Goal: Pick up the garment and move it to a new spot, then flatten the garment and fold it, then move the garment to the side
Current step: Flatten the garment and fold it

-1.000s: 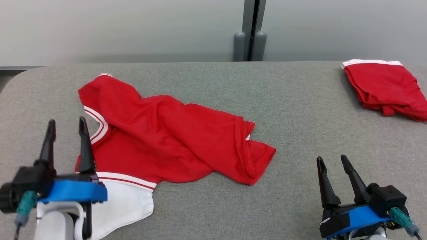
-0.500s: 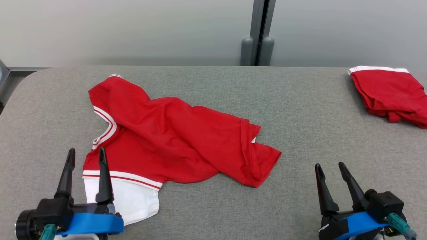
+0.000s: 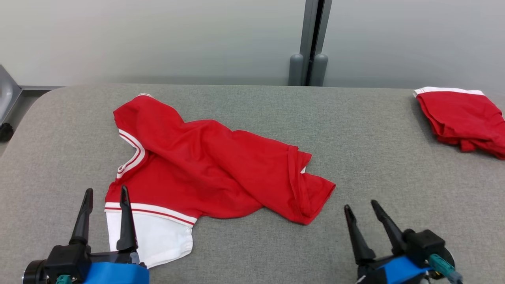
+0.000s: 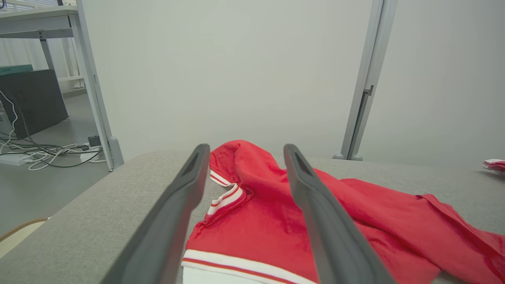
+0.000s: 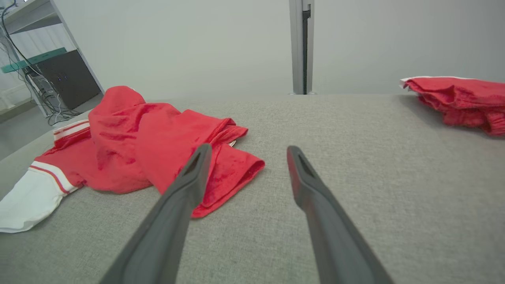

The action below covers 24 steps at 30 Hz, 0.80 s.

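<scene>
A crumpled red garment (image 3: 205,165) with white-striped collar and a white sleeve lies on the left half of the grey table (image 3: 375,157). It also shows in the left wrist view (image 4: 268,221) and the right wrist view (image 5: 158,146). My left gripper (image 3: 105,192) stands open at the lower left, its fingertips over the garment's white-banded sleeve edge, holding nothing. At the lower right my right gripper (image 3: 361,204) is open and empty, just right of the garment's near hem corner. Both pairs of fingers are apart in the wrist views (image 4: 244,152) (image 5: 248,152).
A second, folded red garment (image 3: 463,120) lies at the table's far right edge. Behind the table stands a pale wall with a grey post (image 3: 313,43). Off the table's left side are a shelf frame, cables and a dark box (image 4: 31,100).
The head camera has shifted, so the whole scene slid right and down. My left gripper has drawn back toward the near edge, off the collar. My right gripper has moved left, nearer the hem.
</scene>
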{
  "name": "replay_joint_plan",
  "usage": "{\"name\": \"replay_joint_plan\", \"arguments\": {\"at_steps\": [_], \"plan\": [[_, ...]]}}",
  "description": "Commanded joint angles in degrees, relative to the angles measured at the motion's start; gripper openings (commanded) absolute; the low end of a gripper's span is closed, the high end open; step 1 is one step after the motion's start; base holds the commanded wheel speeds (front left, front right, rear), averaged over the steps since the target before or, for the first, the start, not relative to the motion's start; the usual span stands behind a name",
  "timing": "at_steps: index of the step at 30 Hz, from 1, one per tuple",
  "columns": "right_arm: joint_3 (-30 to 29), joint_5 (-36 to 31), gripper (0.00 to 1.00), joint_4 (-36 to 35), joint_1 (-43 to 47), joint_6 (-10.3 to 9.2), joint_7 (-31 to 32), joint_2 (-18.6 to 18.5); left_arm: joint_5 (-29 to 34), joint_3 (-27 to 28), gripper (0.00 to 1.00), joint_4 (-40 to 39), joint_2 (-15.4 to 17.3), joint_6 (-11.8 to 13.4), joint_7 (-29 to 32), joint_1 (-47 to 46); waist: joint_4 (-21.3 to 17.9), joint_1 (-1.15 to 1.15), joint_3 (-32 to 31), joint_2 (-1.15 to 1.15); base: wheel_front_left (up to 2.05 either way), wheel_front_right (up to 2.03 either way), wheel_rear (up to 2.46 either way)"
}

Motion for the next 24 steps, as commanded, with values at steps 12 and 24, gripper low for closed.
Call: {"name": "replay_joint_plan", "arguments": {"at_steps": [12,24], "plan": [[9.5,0.6,1.0,12.2,-11.3,0.03,1.0,-0.7,-1.6,-3.5,1.0,1.0,-0.1,0.4,-0.3,-1.8,3.0,0.0,2.2,0.0,0.0,0.0,0.0],[13.3,0.3,1.0,29.0,-19.7,0.03,0.2,-0.8,-2.6,-5.9,1.0,2.5,-0.1,0.3,-0.3,-4.7,6.6,0.0,4.7,0.0,0.0,0.0,0.0]]}}
